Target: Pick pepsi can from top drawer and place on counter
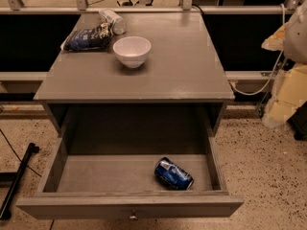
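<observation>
The pepsi can point(173, 174) is blue with silver ends and lies on its side on the floor of the open top drawer point(129, 206), toward its right front. The drawer is pulled fully out, and its small round knob point(133, 216) is at the middle of the front panel. The counter point(182, 71) is the flat grey top of the cabinet above it. My gripper point(278, 110) is at the right edge of the view, on the pale arm. It sits to the right of the cabinet well above counter height, well away from the can.
A white bowl point(132, 51) stands on the counter at the back left of centre. A dark blue snack bag point(88, 37) and a small whitish container point(112, 20) lie behind it. A cable point(259, 87) hangs at the right. A black bar point(17, 181) lies on the floor at the left.
</observation>
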Available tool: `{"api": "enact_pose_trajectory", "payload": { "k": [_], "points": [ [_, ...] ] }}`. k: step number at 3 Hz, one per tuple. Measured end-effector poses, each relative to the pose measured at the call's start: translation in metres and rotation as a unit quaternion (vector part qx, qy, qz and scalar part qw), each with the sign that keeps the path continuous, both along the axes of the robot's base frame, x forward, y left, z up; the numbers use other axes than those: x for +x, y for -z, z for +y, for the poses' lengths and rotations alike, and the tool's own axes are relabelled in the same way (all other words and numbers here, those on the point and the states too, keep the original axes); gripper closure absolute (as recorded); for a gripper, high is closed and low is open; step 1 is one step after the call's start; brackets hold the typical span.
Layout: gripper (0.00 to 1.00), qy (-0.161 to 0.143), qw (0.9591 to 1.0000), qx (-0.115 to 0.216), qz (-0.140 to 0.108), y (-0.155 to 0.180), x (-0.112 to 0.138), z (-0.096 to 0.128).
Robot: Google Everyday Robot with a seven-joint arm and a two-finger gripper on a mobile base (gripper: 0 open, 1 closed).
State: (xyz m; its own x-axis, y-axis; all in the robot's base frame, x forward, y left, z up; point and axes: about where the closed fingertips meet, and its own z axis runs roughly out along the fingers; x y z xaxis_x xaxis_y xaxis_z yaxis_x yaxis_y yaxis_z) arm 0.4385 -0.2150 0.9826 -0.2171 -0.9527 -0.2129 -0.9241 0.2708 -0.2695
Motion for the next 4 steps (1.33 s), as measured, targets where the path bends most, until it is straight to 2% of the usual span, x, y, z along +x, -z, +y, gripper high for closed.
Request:
{"api": "enact_pose_trajectory", "payload": {
  "k": [1, 2, 3, 4],
  "points": [
    [0.0, 0.0, 1.0, 0.0, 0.0, 0.0, 0.0, 0.0],
    [0.0, -0.01, 0.9994, -0.02, 0.026, 0.011, 0.006, 0.008],
    [0.0, -0.025, 0.9979, -0.024, 0.055, 0.041, 0.027, 0.04],
    [0.0, -0.016, 0.9976, -0.003, 0.068, 0.077, 0.048, 0.065]
  ]
}}
